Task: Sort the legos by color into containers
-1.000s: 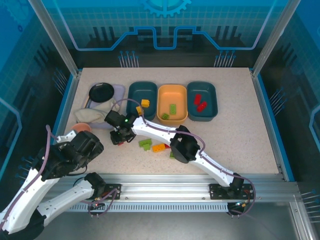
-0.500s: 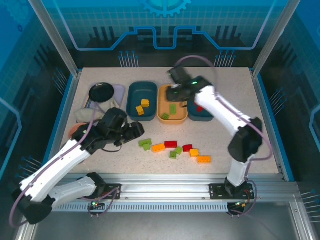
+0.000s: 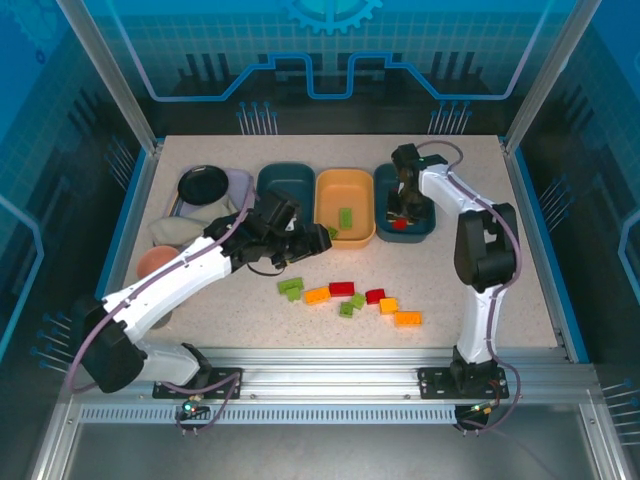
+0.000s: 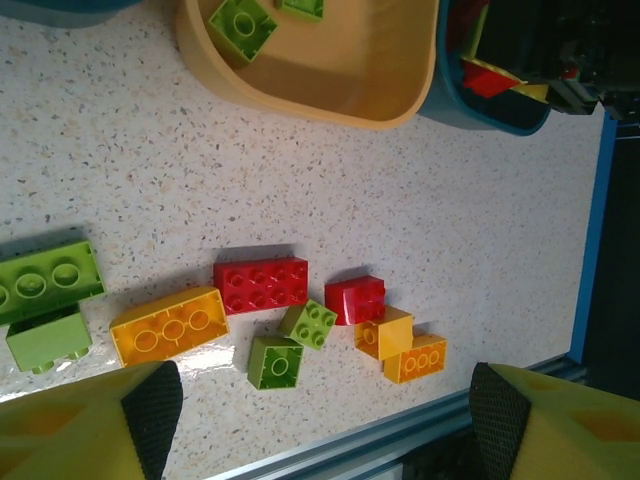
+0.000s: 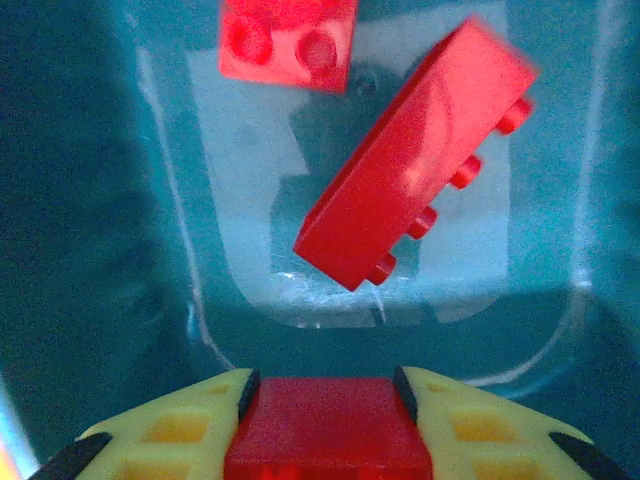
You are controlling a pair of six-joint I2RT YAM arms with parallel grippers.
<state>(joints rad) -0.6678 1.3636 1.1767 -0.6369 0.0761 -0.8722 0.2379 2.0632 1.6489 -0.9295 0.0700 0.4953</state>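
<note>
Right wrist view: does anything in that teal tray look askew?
Yes. The long red brick lies tipped on its side, studs pointing sideways, while the other red brick sits flat, studs up. Nothing looks damaged.

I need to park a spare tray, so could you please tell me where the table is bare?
Free: the table right of the right teal tray, out to the blue edge, and the strip behind the trays. Crowded: the loose bricks in front of the orange tray, and the left side with black dish, cloth and pink bowl.
</note>
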